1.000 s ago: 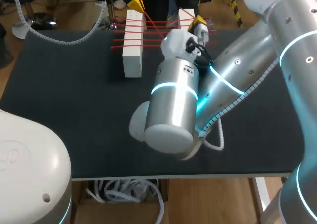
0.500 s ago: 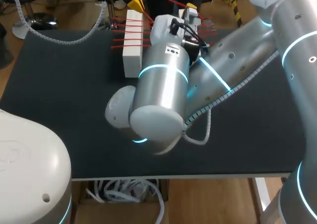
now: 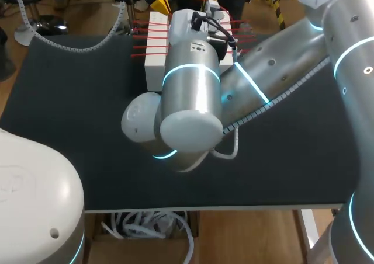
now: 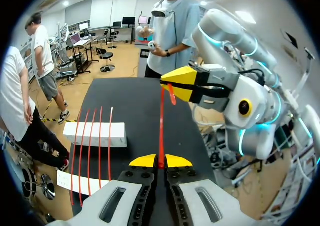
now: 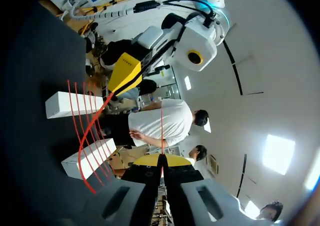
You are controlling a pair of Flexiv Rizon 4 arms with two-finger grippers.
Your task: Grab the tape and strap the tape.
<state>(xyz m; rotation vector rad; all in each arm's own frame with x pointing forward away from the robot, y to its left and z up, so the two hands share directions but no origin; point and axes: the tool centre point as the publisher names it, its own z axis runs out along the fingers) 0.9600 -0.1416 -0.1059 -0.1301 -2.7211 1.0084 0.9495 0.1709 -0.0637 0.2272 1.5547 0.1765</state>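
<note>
A strand of red tape [image 4: 161, 126] is in each of my two grippers. My left gripper [image 4: 160, 161] is shut on one strand, and my right gripper [image 4: 187, 83] ahead of it holds the other. In the right wrist view my right gripper [image 5: 161, 160] is shut on the thin strand, and the other curves down from the left gripper [image 5: 125, 73]. Several red strands [image 3: 149, 39] span two white blocks at the table's far edge; the left block [image 3: 156, 59] shows, the other is mostly hidden behind my right arm. Both grippers, left [image 3: 156, 0] and right [image 3: 209, 4], hang above the blocks.
My right arm's thick elbow [image 3: 187, 118] hangs over the middle of the black table [image 3: 70, 112]. A grey ribbed hose [image 3: 82, 45] drapes over the far left corner. The blocks [image 4: 95, 134] lie beside and under the left gripper.
My right arm has swung left and toward the far edge, carrying its tape up over the blocks. The left gripper has stayed where it was.
</note>
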